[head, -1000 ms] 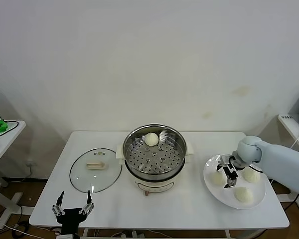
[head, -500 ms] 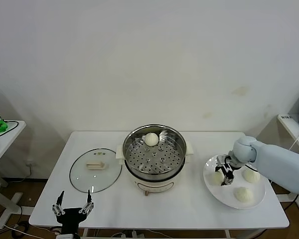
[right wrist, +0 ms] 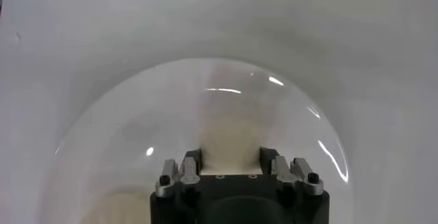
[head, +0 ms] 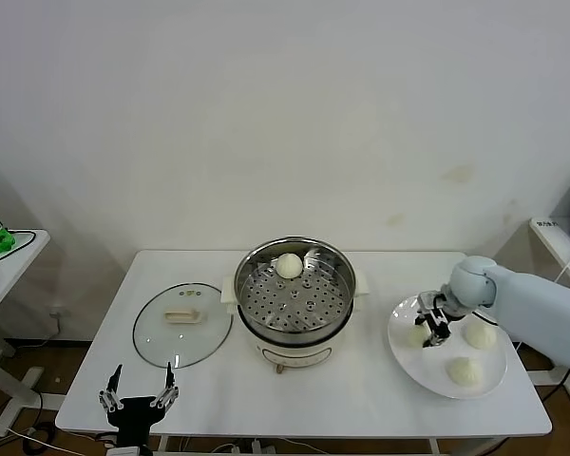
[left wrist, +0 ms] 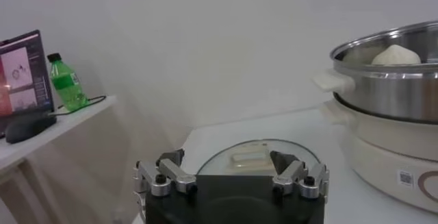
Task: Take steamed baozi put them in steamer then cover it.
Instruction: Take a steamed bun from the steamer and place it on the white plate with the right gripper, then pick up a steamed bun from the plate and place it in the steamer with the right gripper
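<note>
The steel steamer [head: 266, 330] stands mid-table with one baozi [head: 288, 265] on its perforated tray; both also show in the left wrist view, steamer [left wrist: 390, 95] and baozi [left wrist: 395, 55]. The glass cover [head: 182, 323] lies flat to the steamer's left and shows in the left wrist view [left wrist: 250, 155]. My right gripper [head: 433, 322] is down on the white plate [head: 399, 356], shut on a baozi [right wrist: 229, 133] that fills the gap between its jaws. Two more baozi [head: 479, 332] [head: 464, 372] lie on the plate. My left gripper [head: 138, 399] is open and empty at the table's front left edge.
A side table at the far left holds a green bottle [left wrist: 67, 81] and a laptop [left wrist: 24, 71]. Another small table edge [head: 556, 237] stands at the far right. The wall runs close behind the table.
My right gripper has shifted slightly over the left side of the plate and settled around the bun there. The left arm has not moved.
</note>
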`<control>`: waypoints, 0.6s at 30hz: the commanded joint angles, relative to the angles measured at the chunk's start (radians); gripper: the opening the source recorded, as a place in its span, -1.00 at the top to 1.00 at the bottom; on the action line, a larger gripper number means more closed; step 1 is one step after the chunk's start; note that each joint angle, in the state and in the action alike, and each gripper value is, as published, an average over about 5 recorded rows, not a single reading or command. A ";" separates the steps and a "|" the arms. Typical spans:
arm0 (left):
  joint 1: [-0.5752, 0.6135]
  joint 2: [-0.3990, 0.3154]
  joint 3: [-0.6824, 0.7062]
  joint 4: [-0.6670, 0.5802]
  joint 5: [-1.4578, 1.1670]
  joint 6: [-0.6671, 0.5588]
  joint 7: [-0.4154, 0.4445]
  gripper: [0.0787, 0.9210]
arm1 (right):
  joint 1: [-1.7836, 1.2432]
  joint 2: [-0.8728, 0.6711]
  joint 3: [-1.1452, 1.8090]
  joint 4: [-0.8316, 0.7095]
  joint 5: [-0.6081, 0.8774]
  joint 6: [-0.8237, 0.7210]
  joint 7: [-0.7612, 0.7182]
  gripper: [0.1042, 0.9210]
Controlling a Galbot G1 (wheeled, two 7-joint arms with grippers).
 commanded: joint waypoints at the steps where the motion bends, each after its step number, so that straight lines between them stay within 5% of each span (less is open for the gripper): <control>1: 0.000 0.002 0.001 0.002 -0.001 0.001 0.000 -0.77 | 0.087 -0.020 -0.014 0.025 0.027 0.000 -0.001 -0.03; 18: -0.057 0.030 0.028 0.012 -0.014 0.012 0.002 -0.77 | 0.754 0.168 -0.377 0.209 0.379 -0.111 0.025 -0.05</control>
